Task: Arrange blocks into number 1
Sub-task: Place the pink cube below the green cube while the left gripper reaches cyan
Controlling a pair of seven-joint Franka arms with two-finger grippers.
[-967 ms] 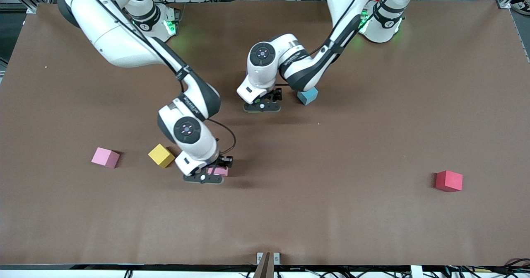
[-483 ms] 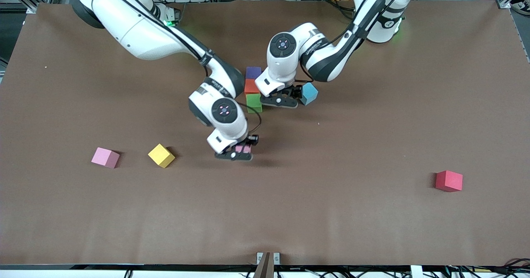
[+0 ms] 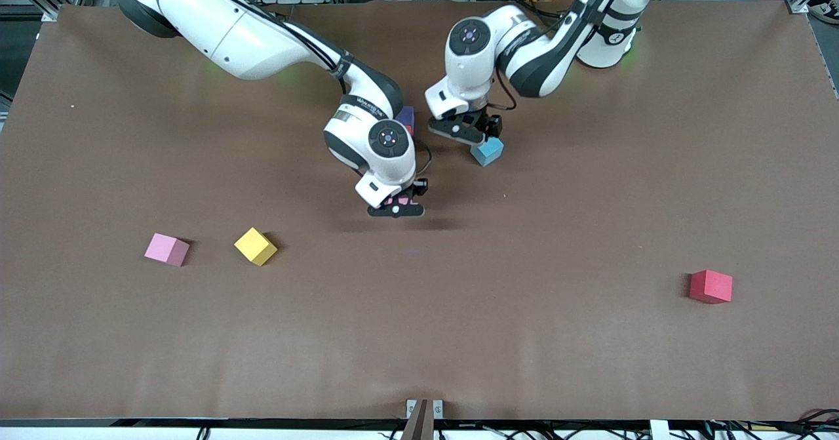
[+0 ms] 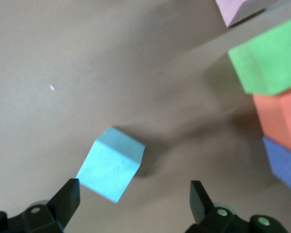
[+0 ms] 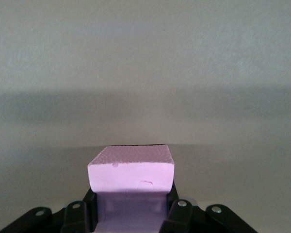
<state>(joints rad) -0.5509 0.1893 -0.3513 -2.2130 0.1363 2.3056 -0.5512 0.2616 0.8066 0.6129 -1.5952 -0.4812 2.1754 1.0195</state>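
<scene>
so, operator, your right gripper sits at the centre of the front frame, up over bare brown table, its fingers clamped on a pink block. in the right wrist view, low in the frame, you can see that cube's grainy foam top and softly rounded edges, with the black fingers pressed against its two sides. in the front view only slivers of pink show between the dark finger pads.

your left gripper is in the upper middle of the front frame, directly over the light blue block, fingers spread wide and holding nothing. in the left wrist view the light blue cube, matte with crisp corners and turned at an angle, lies at lower centre, nearer one black fingertip than the other; you cannot tell whether that finger touches it.

at the right edge of that same view you see a row of blocks pressed face to face: green block, orange block and purple block, all the same dull foam. in the front frame only parts of the purple and orange ones peek out beside the right arm's wrist.

low at the left of the front frame lie a second pink block and a yellow block, near each other but apart. a red block sits alone at lower right. the table cover looks like smooth, matte brown sheet.
</scene>
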